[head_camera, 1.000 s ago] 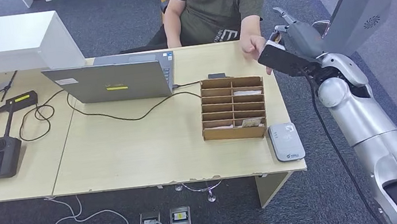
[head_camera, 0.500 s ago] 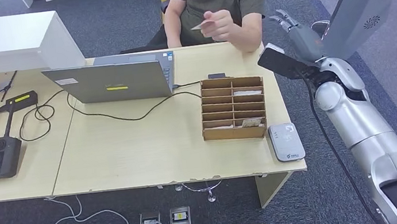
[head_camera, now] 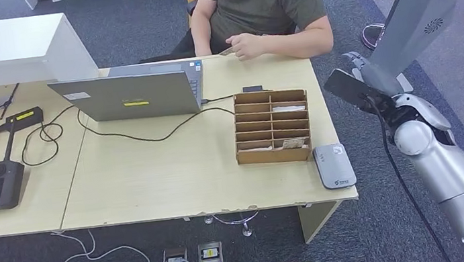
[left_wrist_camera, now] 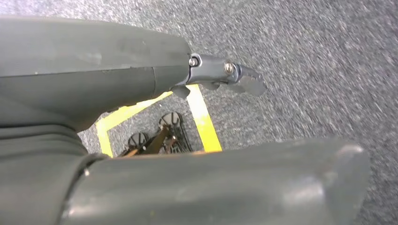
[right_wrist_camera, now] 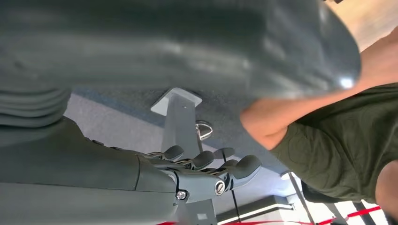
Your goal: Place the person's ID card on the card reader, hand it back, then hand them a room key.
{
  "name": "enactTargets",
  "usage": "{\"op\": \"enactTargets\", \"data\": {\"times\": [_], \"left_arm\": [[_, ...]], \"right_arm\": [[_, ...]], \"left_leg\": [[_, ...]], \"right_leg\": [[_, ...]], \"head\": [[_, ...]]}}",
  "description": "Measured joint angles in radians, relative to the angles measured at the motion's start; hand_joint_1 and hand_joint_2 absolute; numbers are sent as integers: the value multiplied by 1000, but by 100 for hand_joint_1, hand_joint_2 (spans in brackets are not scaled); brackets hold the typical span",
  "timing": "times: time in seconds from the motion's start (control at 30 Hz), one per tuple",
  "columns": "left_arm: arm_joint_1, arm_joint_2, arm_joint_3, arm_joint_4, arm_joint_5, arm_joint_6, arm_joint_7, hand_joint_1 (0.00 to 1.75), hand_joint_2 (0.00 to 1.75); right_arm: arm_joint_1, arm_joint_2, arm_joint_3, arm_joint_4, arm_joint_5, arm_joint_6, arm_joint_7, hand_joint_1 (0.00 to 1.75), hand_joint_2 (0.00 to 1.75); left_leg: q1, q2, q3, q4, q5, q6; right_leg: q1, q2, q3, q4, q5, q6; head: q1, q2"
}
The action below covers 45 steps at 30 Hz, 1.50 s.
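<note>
At the near right corner of the light wooden desk (head_camera: 175, 179) lies the grey card reader (head_camera: 334, 165), with nothing on it. Just behind it stands a cardboard sorter box (head_camera: 273, 126) with two columns of slots; a few pale cards lie in some of them, too small to tell apart. Off the desk's right edge, level with the box, the right hand (head_camera: 362, 73) hangs in the air over the carpet, touching nothing. In the right wrist view its fingers (right_wrist_camera: 206, 164) are loosely curled with gaps between them, the thumb well apart from them, and nothing held. The left hand (left_wrist_camera: 141, 93) hangs over grey carpet, holding nothing; how far its fingers are spread cannot be told. At the far edge, beside the open laptop (head_camera: 133, 93), the seated person's hand (head_camera: 246, 46) pinches the ID card (head_camera: 227, 51) just above the desk.
</note>
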Motion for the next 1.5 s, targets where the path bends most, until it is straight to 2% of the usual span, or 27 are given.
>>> {"op": "enactTargets", "data": {"times": [0.17, 0.3, 0.5, 0.8, 1.0, 1.5], "left_arm": [[1, -8, 0, 2, 0, 14, 11, 0, 0], [1, -15, 0, 3, 0, 21, 12, 0, 0], [1, -21, 0, 3, 0, 18, 17, 0, 0], [-2, -17, 0, 3, 0, -9, 42, 0, 0], [-8, -16, 0, 3, 0, -13, 50, 0, 0], [-17, -14, -2, 3, 0, -21, 75, 0, 0]], "right_arm": [[51, -66, 4, -156, 24, 8, 51, 0, 0], [105, -108, 16, -268, 46, 1, 108, 0, 175], [184, -137, 48, -384, 98, -31, 147, 0, 175], [223, -139, 104, -404, 279, -138, 113, 0, 175], [263, -114, 139, -382, 340, -187, 118, 0, 175], [314, -31, 185, -337, 342, -139, 159, 0, 175]], "left_leg": [[0, 0, 1, 0, 0, 0], [0, 0, 1, 0, 0, 0], [0, 0, 1, 0, 0, 0], [0, 0, 0, -1, 0, 0], [1, 0, 0, -1, 0, 0], [1, 0, 0, -1, 0, 0]], "right_leg": [[0, 0, 0, 0, 0, 0], [0, 0, 0, 0, 0, 0], [0, 0, 1, 0, 0, 0], [0, 0, 1, 0, 0, 0], [1, 0, 0, 0, 0, 0], [1, 0, 0, 0, 0, 0]], "head": [[0, 0], [0, 0], [0, 0], [0, 0], [0, 0], [0, 0]]}}
